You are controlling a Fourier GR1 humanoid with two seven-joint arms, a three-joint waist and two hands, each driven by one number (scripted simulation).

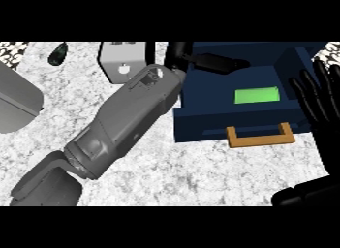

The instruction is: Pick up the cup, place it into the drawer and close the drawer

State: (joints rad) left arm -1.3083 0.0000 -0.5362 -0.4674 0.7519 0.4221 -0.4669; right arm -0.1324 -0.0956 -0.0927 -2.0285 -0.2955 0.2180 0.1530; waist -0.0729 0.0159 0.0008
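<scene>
At the far left a grey rounded object (8,99) runs off the view's edge, so I cannot name it. Beyond it, a small dark teardrop-shaped item (58,53) lies on the speckled surface (201,174); it may be the cup, but it is too small to tell. If it is, it sits well apart from the drawer and not in either hand.

Next comes a white box-like object (122,60), partly covered by the left forearm, which reaches diagonally toward the drawer's back edge. The left hand (215,62) shows only as dark shapes over the blue drawer's (201,123) far corner; I cannot tell whether its fingers are curled on anything or apart.

The drawer stands open, a green patch (256,95) on its floor and an orange handle (260,135) at its front. The forearm lies close along the drawer's left wall, so a careless swing could likely knock it askew.

At the right edge the right hand (326,104) rests with fingers straight and spread, holding nothing; its wrist is cut off below.
</scene>
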